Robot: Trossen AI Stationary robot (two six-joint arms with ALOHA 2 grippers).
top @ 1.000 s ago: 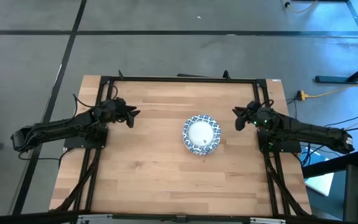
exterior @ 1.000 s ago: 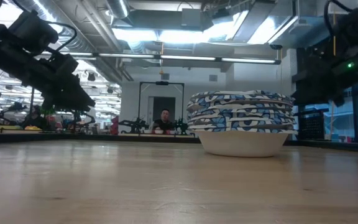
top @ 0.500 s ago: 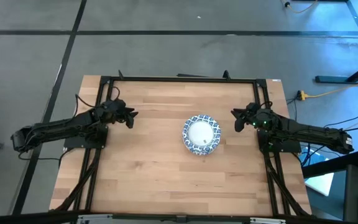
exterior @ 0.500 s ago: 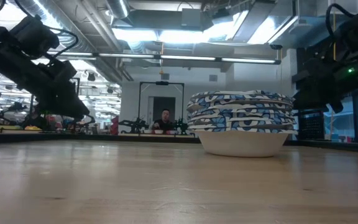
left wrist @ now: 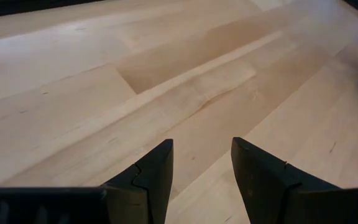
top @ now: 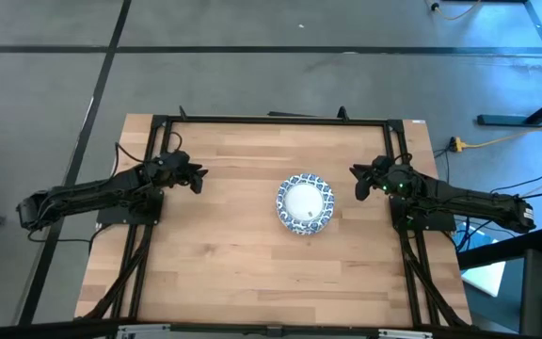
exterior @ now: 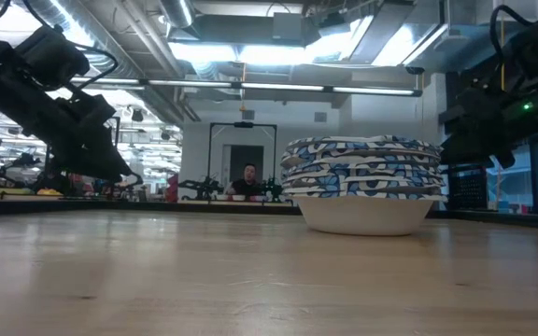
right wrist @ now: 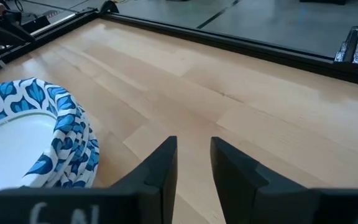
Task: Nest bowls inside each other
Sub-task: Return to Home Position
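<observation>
Apparently all bowls (top: 304,203) are nested, slightly toward the table's (top: 224,273) right edge; left tool (top: 201,177) and right tool (top: 354,179) are held parted, empty

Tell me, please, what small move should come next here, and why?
Probably draw both arms back to their rest poses. The bowls sit in one nested stack in the middle of the table, with no loose bowl in view. The left claw and the right claw hover empty, fingers apart, on either side of the stack and clear of it.
</observation>
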